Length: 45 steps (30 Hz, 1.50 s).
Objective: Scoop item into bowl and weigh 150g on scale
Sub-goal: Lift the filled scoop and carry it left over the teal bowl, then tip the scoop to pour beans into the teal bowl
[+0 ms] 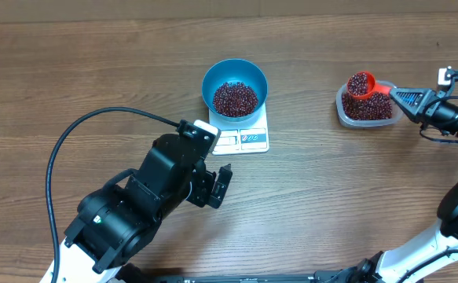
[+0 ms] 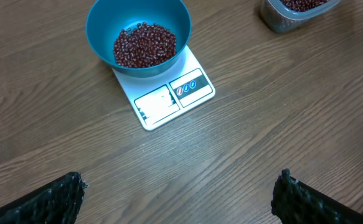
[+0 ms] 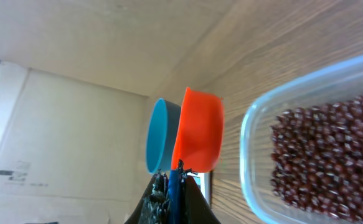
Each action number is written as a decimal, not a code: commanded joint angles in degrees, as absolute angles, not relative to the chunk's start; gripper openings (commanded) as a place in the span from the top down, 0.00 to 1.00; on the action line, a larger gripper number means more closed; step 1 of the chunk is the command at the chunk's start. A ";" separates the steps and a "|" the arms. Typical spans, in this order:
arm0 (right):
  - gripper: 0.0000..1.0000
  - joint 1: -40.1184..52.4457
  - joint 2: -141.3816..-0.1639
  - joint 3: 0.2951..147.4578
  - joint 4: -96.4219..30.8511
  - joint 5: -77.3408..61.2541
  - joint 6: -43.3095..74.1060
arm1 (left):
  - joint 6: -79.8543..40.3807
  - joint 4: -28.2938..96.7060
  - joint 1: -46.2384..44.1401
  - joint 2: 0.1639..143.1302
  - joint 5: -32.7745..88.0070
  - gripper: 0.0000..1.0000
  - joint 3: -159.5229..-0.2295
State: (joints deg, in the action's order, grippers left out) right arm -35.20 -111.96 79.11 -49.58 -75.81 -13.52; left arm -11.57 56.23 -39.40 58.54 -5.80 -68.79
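The left arm is held high at the near left of the table [image 1: 95,71], and its left gripper [image 1: 219,187] hangs with its 2 fingers spread wide and nothing between them, near the scale and pointing toward it; judging by this, it is parked clear so its wrist camera can watch the weighing. Right of it, at the middle far side, the blue bowl [image 1: 211,77] sits on the white scale [image 1: 244,140], leaving the display strip at the near edge uncovered, though the reading is too small to make out. A heap of beans [image 1: 235,98] already covers the bowl's bottom. Well to the right, the clear container [image 1: 345,112] holds the bean supply, and the orange scoop [image 1: 379,88] hovers above it, partly filled and level enough not to spill. The right gripper [image 1: 405,96] reaches in from the far right with its arm stretched out low, clamped shut on the scoop's handle. The next load likely goes left to the bowl toward 150 g.
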 commanded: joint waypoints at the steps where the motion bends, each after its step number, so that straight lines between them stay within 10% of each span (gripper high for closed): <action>1: 0.96 -34.63 -112.01 78.72 -49.41 -80.71 -13.96 | -10.72 56.38 -39.77 58.87 -6.39 0.01 -68.66; 45: 0.96 0.03 -111.98 78.83 -8.14 -72.64 15.22 | -10.72 56.38 -39.77 58.87 -6.39 0.01 -68.66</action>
